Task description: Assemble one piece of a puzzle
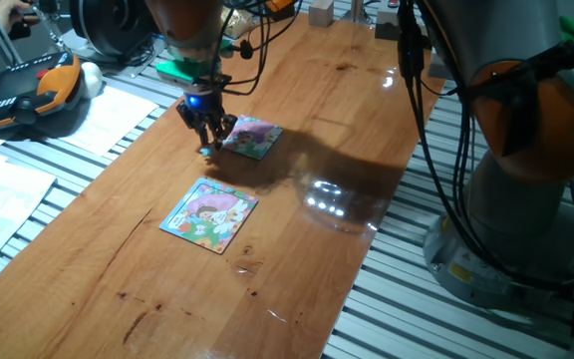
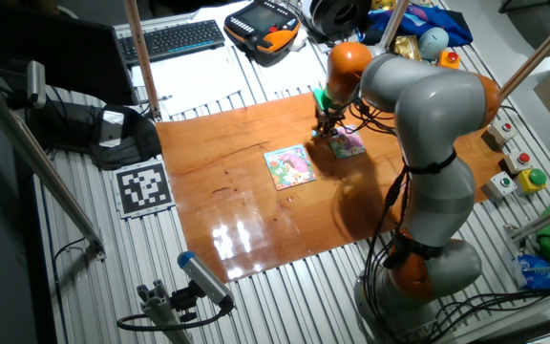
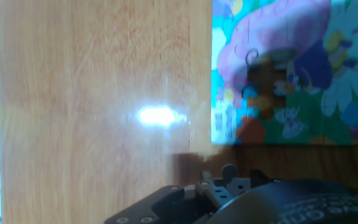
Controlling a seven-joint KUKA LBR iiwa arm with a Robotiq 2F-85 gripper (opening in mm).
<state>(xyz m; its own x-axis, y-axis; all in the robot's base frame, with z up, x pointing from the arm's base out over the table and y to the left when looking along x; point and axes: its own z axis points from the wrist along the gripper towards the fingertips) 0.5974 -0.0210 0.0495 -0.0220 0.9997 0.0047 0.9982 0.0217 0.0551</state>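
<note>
Closest on the wooden table (image 1: 297,279) lies the bigger square puzzle (image 1: 210,215) with a light-blue edge, flat and on its own. A little farther back the gripper (image 1: 207,148) hangs low over the wood, pointing straight down. Its fingers look close together, but they are not shut and are most likely holding something. A tiny pale bit shows right at the tips, and it may be the piece (image 1: 206,153), but it is too small to be sure. Just beside the gripper, on the side toward the robot's base, lies the smaller puzzle (image 1: 252,137), with pink, purple and green in it. In the hand view the puzzle (image 3: 291,68) has a piece-shaped hole (image 3: 265,79) where brown wood shows through. Farther off, past the table edge, sit sheets of white paper (image 1: 108,115) and an orange and black control pad (image 1: 28,92). In the other fixed view a keyboard (image 2: 175,38) lies far back.
</note>
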